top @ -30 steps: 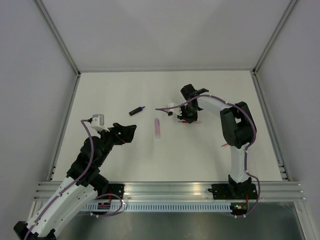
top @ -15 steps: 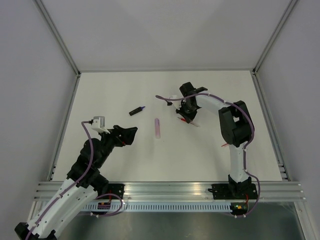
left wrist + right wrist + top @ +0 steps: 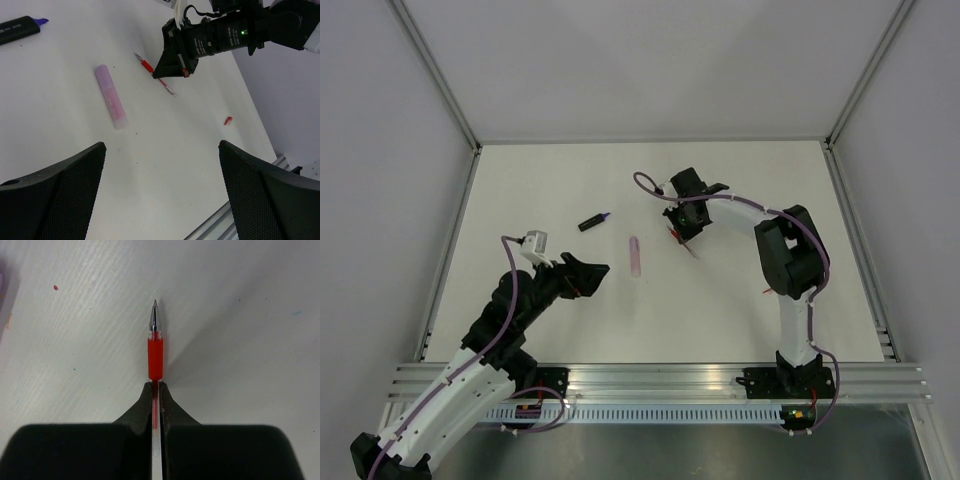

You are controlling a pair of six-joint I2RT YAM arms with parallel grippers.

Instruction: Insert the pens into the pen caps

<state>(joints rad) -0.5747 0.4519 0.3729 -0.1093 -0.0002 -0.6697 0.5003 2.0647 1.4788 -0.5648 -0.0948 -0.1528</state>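
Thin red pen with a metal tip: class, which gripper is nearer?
Right. The right gripper is shut on the thin red pen; the left gripper hangs open, apart from it, beyond the pale pink pen.

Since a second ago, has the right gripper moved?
Yes. The right gripper, shut on the red pen, has shifted left in the top view, closer to the pink pen, which lies where it was.

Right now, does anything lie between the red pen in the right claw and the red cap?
Nothing visible does. The right claw grips the red pen, and in the left wrist view only bare table shows between it and the red cap.
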